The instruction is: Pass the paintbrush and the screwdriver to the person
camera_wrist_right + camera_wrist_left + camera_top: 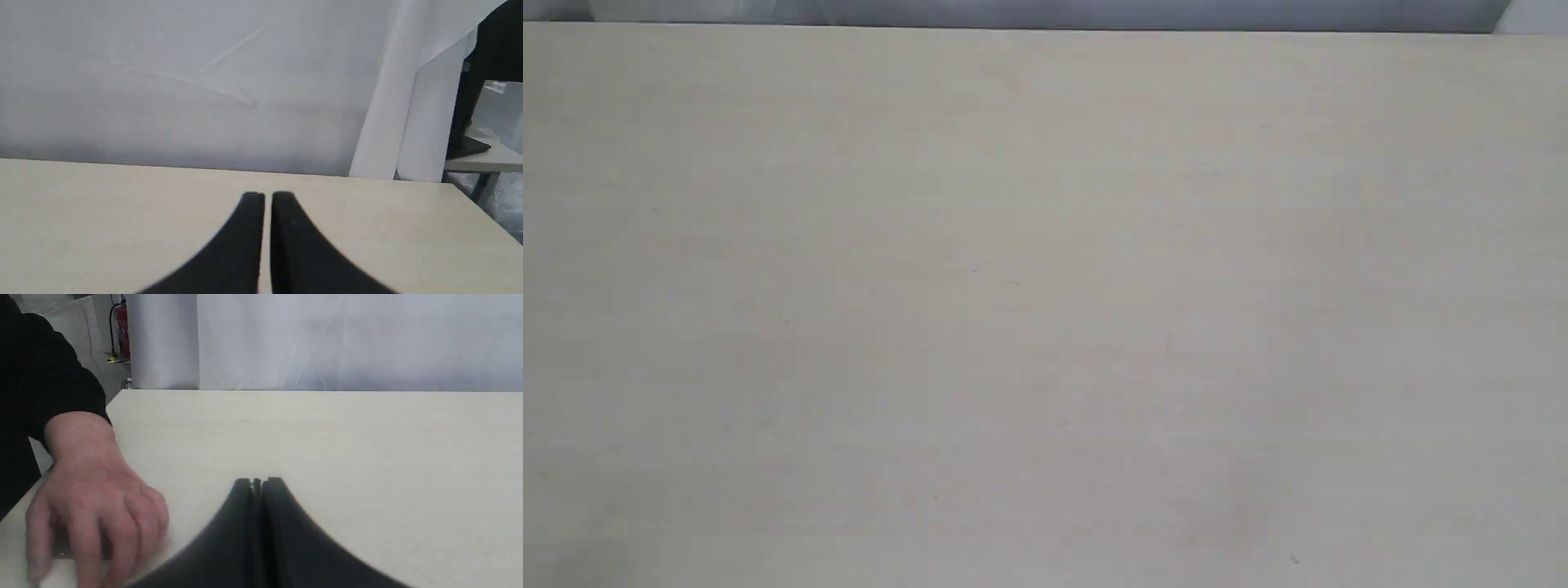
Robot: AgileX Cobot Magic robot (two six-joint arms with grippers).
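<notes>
Neither the paintbrush nor the screwdriver shows in any view. The person's hand (94, 494), with a black sleeve (45, 375) above the wrist, rests palm down on the pale table (327, 437) near its corner, beside my left gripper (257, 481). Something dark and blurred lies under the fingers; I cannot tell what it is. The left gripper is shut with nothing in it, well above the table. My right gripper (267, 194) is shut to a thin slit, holding nothing, above the table (122, 212). The exterior view holds only bare tabletop (1045, 286).
A white curtain (327, 339) hangs behind the table's far edge. A red fire extinguisher (122, 330) stands on the floor beyond the table corner. In the right wrist view the table ends at a corner (453, 183), with a second table (486, 159) beyond it.
</notes>
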